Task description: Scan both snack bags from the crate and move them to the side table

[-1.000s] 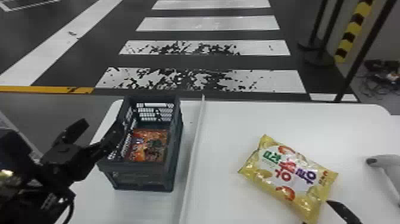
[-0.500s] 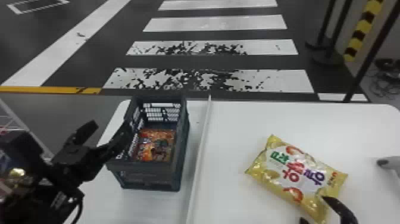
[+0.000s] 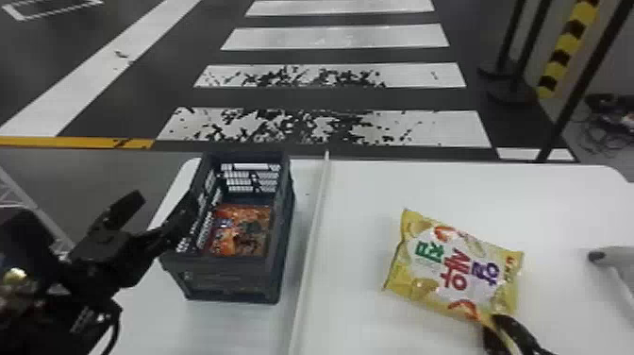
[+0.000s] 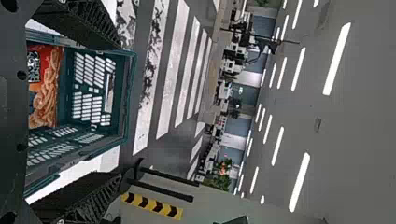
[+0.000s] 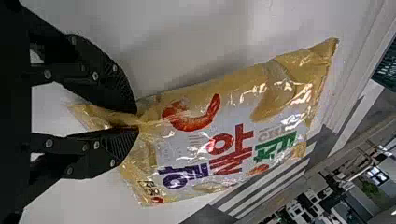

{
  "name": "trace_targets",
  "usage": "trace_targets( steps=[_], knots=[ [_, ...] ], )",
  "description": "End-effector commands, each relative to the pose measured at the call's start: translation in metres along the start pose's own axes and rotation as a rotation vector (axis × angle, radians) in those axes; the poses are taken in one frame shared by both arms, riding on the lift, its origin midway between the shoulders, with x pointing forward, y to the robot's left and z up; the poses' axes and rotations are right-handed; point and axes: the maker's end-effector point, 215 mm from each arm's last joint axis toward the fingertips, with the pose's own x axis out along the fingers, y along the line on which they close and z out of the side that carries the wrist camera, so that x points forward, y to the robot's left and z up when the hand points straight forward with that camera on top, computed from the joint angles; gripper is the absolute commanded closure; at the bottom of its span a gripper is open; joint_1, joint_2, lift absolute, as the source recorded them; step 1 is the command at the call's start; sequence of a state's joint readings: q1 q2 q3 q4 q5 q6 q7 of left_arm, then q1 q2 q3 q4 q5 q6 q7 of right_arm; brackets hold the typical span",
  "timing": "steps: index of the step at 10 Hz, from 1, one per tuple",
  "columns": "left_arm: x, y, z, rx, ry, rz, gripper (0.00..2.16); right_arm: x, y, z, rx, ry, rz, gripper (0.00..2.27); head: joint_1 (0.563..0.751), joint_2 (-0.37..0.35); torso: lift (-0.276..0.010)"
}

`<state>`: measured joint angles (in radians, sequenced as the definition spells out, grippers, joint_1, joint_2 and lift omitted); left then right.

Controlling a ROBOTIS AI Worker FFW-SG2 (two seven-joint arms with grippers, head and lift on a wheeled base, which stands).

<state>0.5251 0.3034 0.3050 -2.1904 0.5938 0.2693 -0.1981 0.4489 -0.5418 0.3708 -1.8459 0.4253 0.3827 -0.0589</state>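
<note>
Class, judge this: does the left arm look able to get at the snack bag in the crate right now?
Probably, with a small shift: the crate is open-topped, nothing covers the orange snack bag inside, and the left gripper is open, though the crate's left wall may obstruct it.

We see the yellow snack bag (image 3: 453, 269) puckered where it is pinched near one edge, printed face up over the white table (image 3: 358, 292), and the orange-red bag (image 3: 243, 231) lying inside the open crate (image 3: 231, 278).

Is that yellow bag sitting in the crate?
No, the yellow bag is outside the crate, one corner pinched between the fingers of the right tool.
</note>
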Motion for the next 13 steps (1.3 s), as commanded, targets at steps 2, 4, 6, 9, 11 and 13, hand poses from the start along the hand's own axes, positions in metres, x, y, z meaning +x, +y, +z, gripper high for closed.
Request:
trace_targets(
  steps=[2, 4, 6, 9, 11, 13],
  knots=[
    [0.003, 0.000, -0.004, -0.007, 0.004, -0.002, 0.02, -0.009, -0.016, 0.023, 0.137, -0.059, 0.040, 2.24, 0.695, 0.123, -0.095],
    [0.005, 0.001, -0.006, -0.007, 0.007, -0.003, 0.02, -0.021, -0.052, 0.032, 0.418, -0.056, 0.124, 2.24, 0.695, 0.130, -0.095],
    [0.007, -0.002, -0.010, -0.010, 0.014, -0.012, 0.02, -0.044, -0.075, 0.030, 0.858, 0.025, 0.325, 2.24, 0.695, 0.111, -0.095],
    [0.018, -0.011, -0.017, -0.020, 0.022, -0.040, 0.02, -0.080, -0.084, 0.059, 1.148, 0.013, 0.529, 2.24, 0.695, 0.077, -0.095],
    [0.022, -0.017, -0.022, -0.023, 0.028, -0.051, 0.02, -0.103, -0.070, 0.092, 1.262, -0.018, 0.675, 2.24, 0.695, 0.084, -0.095],
    [0.025, -0.021, -0.024, -0.021, 0.031, -0.061, 0.02, -0.133, -0.079, 0.129, 1.366, -0.098, 0.826, 2.24, 0.695, 0.113, -0.095]
  ],
)
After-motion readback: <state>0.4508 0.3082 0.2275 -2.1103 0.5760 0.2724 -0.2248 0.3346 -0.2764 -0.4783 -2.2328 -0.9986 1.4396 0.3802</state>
